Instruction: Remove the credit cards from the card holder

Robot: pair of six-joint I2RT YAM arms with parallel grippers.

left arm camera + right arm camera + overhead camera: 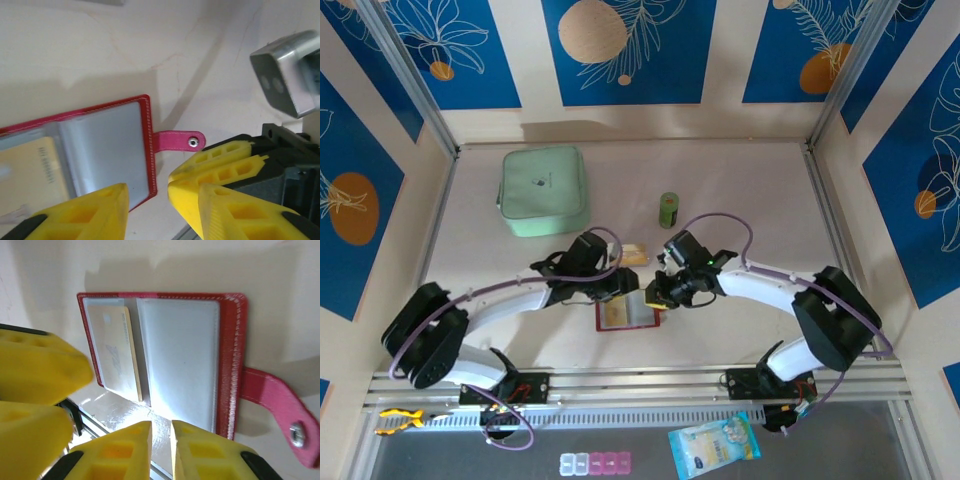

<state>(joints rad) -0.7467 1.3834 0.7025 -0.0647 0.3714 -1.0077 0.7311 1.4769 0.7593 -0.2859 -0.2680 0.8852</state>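
My right claw point(161, 447) stands with its yellow fingers pressed almost together, with a slim slit between them; whether that slit holds a sleeve edge I cannot tell. My left claw point(162, 205) is spread, straddling one corner of the holder and gripping nothing. The small red leather-look booklet card holder point(235, 360) lies open and flat on the pale table point(740, 200), near its front edge, between my two arms. One thin orange-tan plastic credit card point(117, 352) sits in a greyish clear sleeve point(180, 360) page; the facing page looks empty. A second small flat card point(635, 254), tan and whitish, lies on the table just beyond the holder. Expected handling: the card is light, stiff and smooth, so it should slide freely once started, but it offers little purchase lying flat. Grip it by an exposed edge, across its thickness, and draw it along the sleeve opening. The holder is light and floppy and is likely to travel with the card unless the other claw pins the red border or the empty page. The sleeves are soft and slick, so avoid hard pinching. Relative position: in the right wrist view my right fingertips hover at the near edge of the empty page, and the card lies to their left and beyond, apart from them. The left claw's fingers sit over the outer corner of the empty page.
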